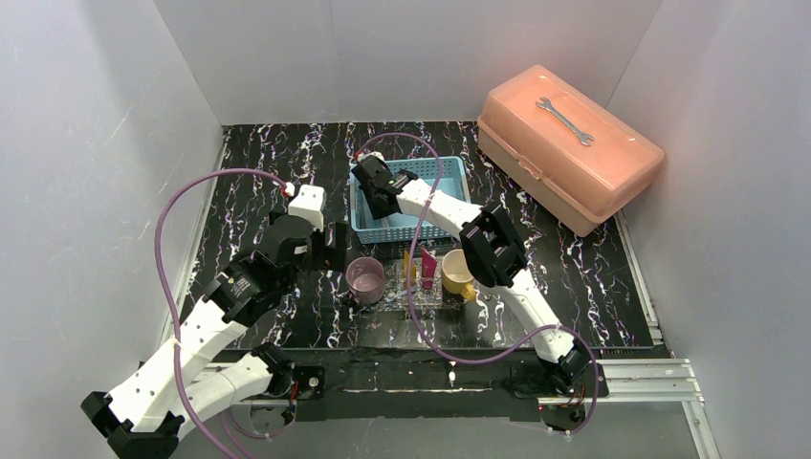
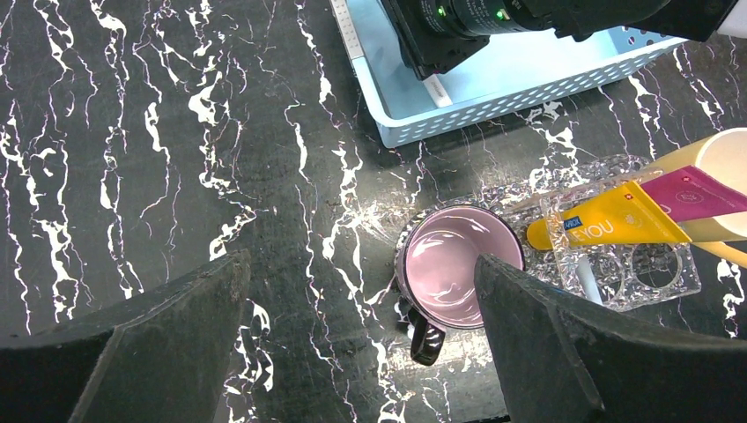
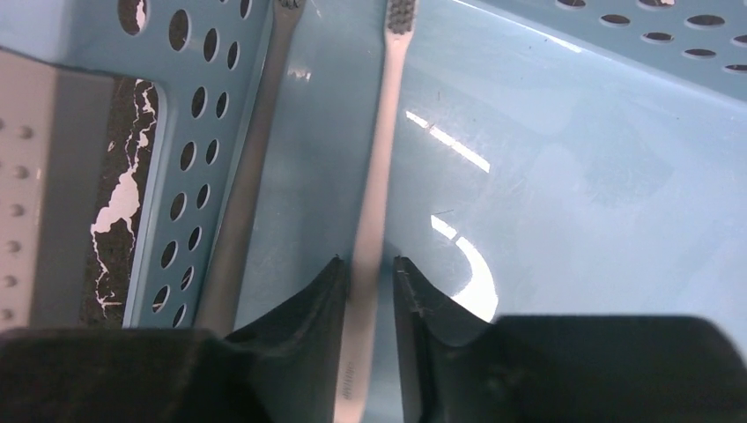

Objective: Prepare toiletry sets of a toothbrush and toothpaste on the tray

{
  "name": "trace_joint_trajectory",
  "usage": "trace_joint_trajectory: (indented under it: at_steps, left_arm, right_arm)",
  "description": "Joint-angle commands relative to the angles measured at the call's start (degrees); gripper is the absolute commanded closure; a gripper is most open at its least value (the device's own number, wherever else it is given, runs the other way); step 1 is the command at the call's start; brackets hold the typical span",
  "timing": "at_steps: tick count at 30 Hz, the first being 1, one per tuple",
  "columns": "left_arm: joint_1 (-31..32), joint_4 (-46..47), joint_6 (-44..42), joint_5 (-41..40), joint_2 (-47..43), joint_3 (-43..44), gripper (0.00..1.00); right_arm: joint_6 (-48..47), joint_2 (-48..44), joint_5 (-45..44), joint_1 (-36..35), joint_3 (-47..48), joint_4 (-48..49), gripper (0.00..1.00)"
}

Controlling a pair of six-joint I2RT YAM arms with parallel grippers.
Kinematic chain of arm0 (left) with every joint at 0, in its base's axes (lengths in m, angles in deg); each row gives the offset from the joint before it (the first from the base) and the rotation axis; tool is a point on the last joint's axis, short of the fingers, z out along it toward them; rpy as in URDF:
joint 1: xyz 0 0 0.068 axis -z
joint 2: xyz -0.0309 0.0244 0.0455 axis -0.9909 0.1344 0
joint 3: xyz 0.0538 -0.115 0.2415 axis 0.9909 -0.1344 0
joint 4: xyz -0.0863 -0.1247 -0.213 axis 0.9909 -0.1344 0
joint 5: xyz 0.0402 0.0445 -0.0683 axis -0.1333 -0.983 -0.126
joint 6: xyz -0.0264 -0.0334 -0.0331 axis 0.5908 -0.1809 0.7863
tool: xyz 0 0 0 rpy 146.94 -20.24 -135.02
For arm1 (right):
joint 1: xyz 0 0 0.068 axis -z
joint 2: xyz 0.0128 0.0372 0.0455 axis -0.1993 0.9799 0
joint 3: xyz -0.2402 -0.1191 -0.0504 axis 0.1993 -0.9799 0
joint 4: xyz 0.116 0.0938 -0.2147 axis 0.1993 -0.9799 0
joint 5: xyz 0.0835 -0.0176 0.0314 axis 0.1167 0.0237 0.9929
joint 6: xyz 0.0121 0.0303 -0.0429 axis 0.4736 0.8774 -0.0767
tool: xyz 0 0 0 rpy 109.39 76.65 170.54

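My right gripper (image 3: 368, 263) is down inside the blue basket (image 3: 203, 132), its jaws narrowly astride the handle of a pale toothbrush (image 3: 379, 176). A thin gap still shows on the right side. A second toothbrush (image 3: 251, 176) lies along the basket's wall. The clear textured tray (image 2: 652, 273) holds a yellow tube (image 2: 608, 225) and a pink-magenta tube (image 2: 705, 189), with a pale handle end (image 2: 588, 282) beneath them. My left gripper (image 2: 359, 260) hangs wide open and empty above the table, left of the tray. From above, the right gripper (image 1: 368, 191) is in the basket (image 1: 449, 172).
A purple cup (image 2: 458, 264) stands against the tray's left end, under my left gripper's right finger. A yellow cup (image 1: 457, 271) stands at the tray's right. A salmon toolbox (image 1: 569, 148) with a wrench (image 1: 564, 121) on its lid fills the back right corner.
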Motion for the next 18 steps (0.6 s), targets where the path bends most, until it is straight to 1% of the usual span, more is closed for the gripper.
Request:
trace_joint_trajectory:
  at_steps: [1,6,9,10,18]
  left_arm:
    - [-0.5,0.2,-0.6,-0.2,-0.1,-0.3,0.02]
    - [-0.5,0.3,-0.6,-0.2,0.0,-0.3,0.02]
    - [-0.6,0.3,-0.6,-0.1,0.2,-0.3,0.02]
    - [-0.6,0.3,-0.6,-0.1,0.2,-0.3,0.02]
    - [-0.7,0.3,-0.7,-0.4,0.0,-0.4,0.02]
  right_arm:
    - [-0.9,1.3,-1.1,-0.3,-0.5,-0.3,0.7]
    - [-1.6,1.2,-0.8,-0.3,-1.2,-0.6,0.84]
    - [-2.1,0.9,-1.1,-0.3,-2.4,-0.6,0.96]
    - [-2.3,0.7,-1.4,-0.3,-2.8,-0.7,0.99]
    - [-3.1,-3.1,-2.4,-0.3,-5.7,1.5,0.99]
